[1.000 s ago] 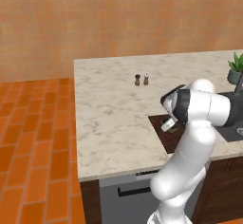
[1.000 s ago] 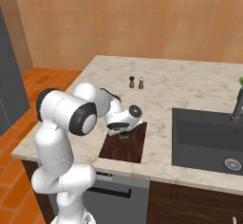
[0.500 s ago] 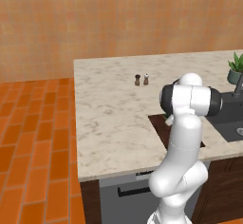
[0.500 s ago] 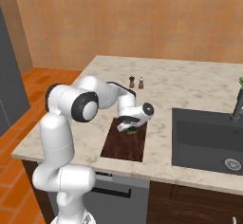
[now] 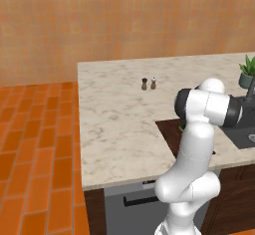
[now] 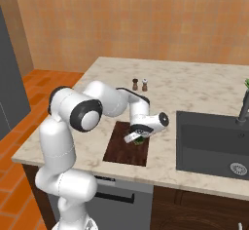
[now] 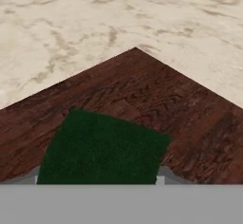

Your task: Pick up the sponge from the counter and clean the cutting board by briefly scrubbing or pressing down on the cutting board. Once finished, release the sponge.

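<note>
Worktop (image 6: pixel 204 90): broad beige marble slab, grey veining. Dark recessed sink (image 6: pixel 214 141) set into its right part in the right base view. Cutting board (image 6: pixel 121 148): flat reddish-brown rectangle lying near the worktop's front edge, just left of the sink. Jaws (image 6: pixel 136 139) low over the board's far right corner, closed on the sponge (image 7: pixel 104 149); hand view shows its dark green top between the two tips, over the wood grain. Two small shakers (image 5: pixel 148 83) stand side by side farther back, well apart from the board.
</note>
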Controlling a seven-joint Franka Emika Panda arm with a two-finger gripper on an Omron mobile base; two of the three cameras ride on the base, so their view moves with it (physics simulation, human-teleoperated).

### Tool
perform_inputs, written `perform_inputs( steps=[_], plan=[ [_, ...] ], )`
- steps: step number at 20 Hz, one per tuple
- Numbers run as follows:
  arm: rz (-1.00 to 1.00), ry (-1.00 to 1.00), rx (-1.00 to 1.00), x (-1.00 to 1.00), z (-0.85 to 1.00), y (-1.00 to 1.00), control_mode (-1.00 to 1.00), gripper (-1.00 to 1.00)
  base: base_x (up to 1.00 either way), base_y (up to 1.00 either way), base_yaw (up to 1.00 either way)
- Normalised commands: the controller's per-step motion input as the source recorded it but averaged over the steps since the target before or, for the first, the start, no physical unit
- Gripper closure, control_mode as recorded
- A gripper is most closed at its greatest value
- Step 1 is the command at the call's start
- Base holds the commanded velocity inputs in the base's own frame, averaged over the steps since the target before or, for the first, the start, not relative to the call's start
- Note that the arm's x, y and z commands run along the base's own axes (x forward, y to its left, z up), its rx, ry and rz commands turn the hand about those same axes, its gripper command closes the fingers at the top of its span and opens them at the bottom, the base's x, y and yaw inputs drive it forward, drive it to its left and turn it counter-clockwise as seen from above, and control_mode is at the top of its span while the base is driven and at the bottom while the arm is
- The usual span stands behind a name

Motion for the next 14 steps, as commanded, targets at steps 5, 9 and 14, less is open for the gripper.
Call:
perform_inputs(
  steps=[5,9,14],
  plan=[
    [0.23,0.02,0.06,-0.96,-0.34,-0.11,-1.00,1.00,0.00,0.00,0.00],
    [0.31,0.00,0.00,-1.00,-0.43,-0.24,-1.00,1.00,0.00,0.00,0.00],
    [0.31,-0.04,0.00,-1.00,-0.31,-0.39,-1.00,1.00,0.00,0.00,0.00]
  ],
)
